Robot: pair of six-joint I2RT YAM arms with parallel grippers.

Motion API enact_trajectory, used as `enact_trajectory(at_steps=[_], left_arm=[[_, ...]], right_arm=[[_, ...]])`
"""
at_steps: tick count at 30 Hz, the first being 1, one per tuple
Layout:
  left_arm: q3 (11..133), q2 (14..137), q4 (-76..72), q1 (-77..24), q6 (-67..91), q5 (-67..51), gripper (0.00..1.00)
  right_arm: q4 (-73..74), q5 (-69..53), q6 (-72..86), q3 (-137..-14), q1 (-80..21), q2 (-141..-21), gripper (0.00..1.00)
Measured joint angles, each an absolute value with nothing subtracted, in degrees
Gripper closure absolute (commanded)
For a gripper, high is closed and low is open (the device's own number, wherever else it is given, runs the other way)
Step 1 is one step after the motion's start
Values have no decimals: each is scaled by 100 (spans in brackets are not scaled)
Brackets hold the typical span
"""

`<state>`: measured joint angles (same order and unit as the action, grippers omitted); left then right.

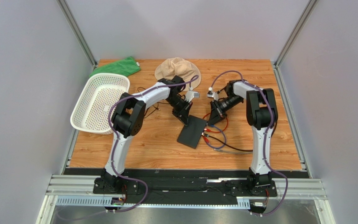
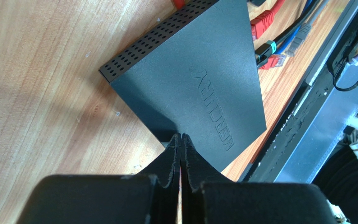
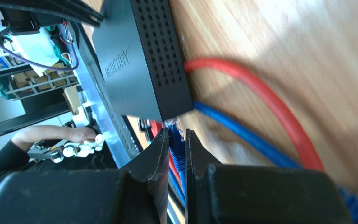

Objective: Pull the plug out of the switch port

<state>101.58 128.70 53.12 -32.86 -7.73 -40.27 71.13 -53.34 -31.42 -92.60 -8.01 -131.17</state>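
The switch (image 1: 192,132) is a thin matte-black box lying flat at the table's middle; it also shows in the left wrist view (image 2: 199,79) and the right wrist view (image 3: 139,60). My left gripper (image 1: 184,119) is shut and empty, its tips (image 2: 181,136) at the middle of the switch's left edge. My right gripper (image 1: 212,120) is closed on a blue plug (image 3: 178,154) at the switch's socket edge, tips (image 3: 176,133) right by the box's corner. I cannot tell whether the plug sits in its port. Red (image 2: 262,21) plugs lie along that edge.
A red cable (image 3: 260,93) and a blue cable (image 3: 241,130) loop on the wood right of the switch. A white perforated basket (image 1: 100,102) stands at the left, a green cloth (image 1: 115,67) and a beige hat (image 1: 177,69) at the back. A metal rail (image 1: 185,186) runs along the near edge.
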Motion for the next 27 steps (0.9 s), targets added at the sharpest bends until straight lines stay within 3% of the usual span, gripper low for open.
enact_trajectory(at_steps=[15,18,21,22,23,27], left_arm=[[10158,12870,5308,-3286,-775,-4027,100],[10158,12870,5308,-3286,-775,-4025,100],[10158,12870,5308,-3286,-773,-4025,100],[10158,12870,5308,-3286,-773,-4025,100],[10158,12870,5308,-3286,-773,-4025,100],[10158,12870,5308,-3286,-775,-4025,100]], right_arm=[[7620,-4783,-3640,-9085,-185,-13017,100],[7601,-4703,-3557,-9240,-10,-12840,94],[7564,-4582,-3474,-9710,248,-12770,69],[7537,-4539,-3426,-9813,325,-12750,52],[7505,-4453,-3391,-9915,425,-12722,46],[7269,-4058,-3247,-10014,718,-12554,42]])
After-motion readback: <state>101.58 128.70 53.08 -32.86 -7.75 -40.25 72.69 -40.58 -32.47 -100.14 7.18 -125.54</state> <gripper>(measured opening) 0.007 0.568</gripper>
